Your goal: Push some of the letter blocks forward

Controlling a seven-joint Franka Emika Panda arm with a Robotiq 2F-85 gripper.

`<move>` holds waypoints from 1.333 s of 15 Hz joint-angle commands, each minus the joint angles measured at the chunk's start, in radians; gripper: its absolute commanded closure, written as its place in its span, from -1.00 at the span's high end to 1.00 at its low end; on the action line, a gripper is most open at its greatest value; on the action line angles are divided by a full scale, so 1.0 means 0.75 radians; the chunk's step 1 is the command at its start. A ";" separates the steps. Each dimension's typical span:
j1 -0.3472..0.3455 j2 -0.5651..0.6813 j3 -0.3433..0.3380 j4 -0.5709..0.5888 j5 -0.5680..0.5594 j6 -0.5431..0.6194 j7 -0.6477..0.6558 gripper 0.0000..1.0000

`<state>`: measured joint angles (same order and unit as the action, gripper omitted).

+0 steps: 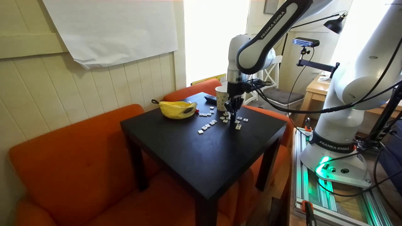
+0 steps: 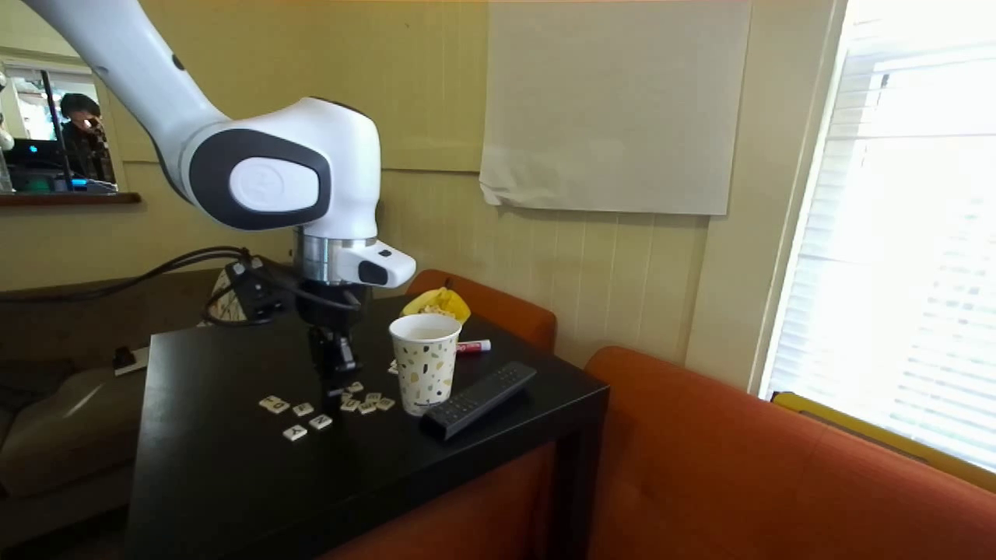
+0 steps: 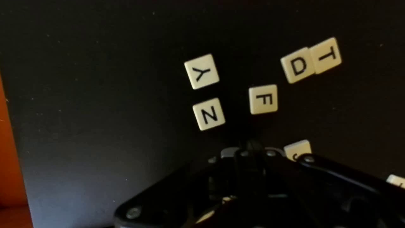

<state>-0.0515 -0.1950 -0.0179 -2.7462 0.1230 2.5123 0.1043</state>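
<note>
You are holding the gripper (image 3: 250, 152) low among the letter blocks (image 1: 238, 126), fingers pointing down and pressed together at the tips; contact with the table (image 1: 188, 157): cannot tell. In the wrist view, nearest the tips, the N block (image 3: 208, 114) is lying face up, the Y block (image 3: 202, 71) just beyond it and the F block (image 3: 263, 99) to one side. The D block (image 3: 298, 65) and T block (image 3: 326, 55) are touching, farther out. A partly hidden block (image 3: 298, 148) is peeking past the gripper. In an exterior view, a slanting row (image 1: 207, 125) of blocks is lying apart from the cluster at the tips.

Obstacles: a patterned cup (image 2: 426, 365) is standing upright just beside the cluster, crowding that side. A dark remote (image 2: 482, 398) is lying next to the cup; whether they are touching, unclear. A red-and-white tube (image 2: 474, 346) is lying partly behind the cup in an exterior view. A yellow banana-shaped pouch (image 1: 176, 110) is resting near the table's edge, well apart from the gripper. Orange seats (image 1: 78, 157) are flanking the table. Farthest off, a white chair (image 1: 279, 94) and a black lamp (image 1: 334, 25) are showing in the background.
</note>
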 commanded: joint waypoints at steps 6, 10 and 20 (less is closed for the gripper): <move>0.068 0.073 -0.026 0.000 0.166 0.229 -0.104 -1.00; 0.101 0.084 -0.033 0.000 0.278 0.297 -0.176 -1.00; -0.010 -0.120 -0.020 -0.010 0.042 -0.004 0.012 -1.00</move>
<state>-0.0199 -0.1880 -0.0311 -2.7412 0.2444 2.6510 0.0431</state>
